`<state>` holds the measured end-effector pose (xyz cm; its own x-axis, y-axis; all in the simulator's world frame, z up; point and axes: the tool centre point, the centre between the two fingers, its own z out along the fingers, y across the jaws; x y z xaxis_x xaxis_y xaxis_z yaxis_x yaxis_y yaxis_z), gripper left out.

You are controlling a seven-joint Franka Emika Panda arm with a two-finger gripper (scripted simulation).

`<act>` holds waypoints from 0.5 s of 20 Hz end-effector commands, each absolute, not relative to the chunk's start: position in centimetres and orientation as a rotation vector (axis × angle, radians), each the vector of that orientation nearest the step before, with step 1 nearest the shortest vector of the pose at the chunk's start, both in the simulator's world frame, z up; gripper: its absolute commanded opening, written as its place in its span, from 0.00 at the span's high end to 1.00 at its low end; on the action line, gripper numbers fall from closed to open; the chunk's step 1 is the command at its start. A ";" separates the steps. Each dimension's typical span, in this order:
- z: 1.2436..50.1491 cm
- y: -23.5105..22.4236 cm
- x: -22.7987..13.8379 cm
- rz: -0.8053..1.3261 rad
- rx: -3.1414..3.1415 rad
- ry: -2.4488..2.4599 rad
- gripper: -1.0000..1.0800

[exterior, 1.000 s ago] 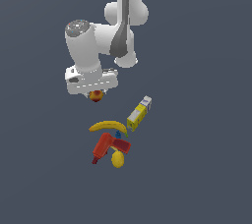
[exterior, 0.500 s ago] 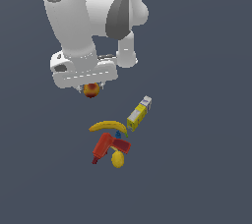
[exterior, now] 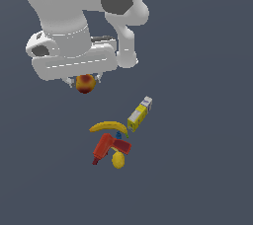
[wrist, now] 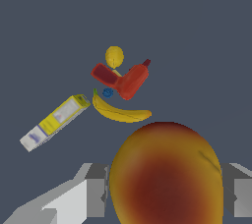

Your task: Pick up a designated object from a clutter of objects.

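My gripper (exterior: 85,82) is shut on the orange-yellow round fruit with red blotches (exterior: 85,84) and holds it high above the floor. In the wrist view the fruit (wrist: 165,174) fills the foreground between the grey fingers (wrist: 81,196). The rest of the clutter lies below: a yellow banana (exterior: 107,127), a red drill-shaped tool (exterior: 108,148), a yellow lemon (exterior: 118,160), a tiny blue piece (exterior: 118,135) and a yellow-and-white box (exterior: 140,113). The same items show in the wrist view: banana (wrist: 120,112), tool (wrist: 123,80), lemon (wrist: 114,56), box (wrist: 54,121).
The white arm (exterior: 84,17) fills the upper part of the exterior view. The floor (exterior: 197,169) is a plain dark grey surface.
The arm has risen toward the camera with the fruit in the gripper and looks larger. The clutter on the floor has not moved.
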<state>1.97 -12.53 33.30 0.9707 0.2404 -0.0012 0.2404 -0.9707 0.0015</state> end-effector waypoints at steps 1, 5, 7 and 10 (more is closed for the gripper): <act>35.0 -12.4 2.9 -0.001 3.117 0.380 1.00; 37.4 -12.3 4.3 -0.001 3.117 0.381 1.00; 38.4 -12.3 4.9 0.000 3.118 0.382 1.00; 39.5 -12.3 5.7 0.000 3.118 0.382 1.00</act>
<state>5.27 -12.29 38.84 0.9705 0.2412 -0.0008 0.2412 -0.9705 0.0003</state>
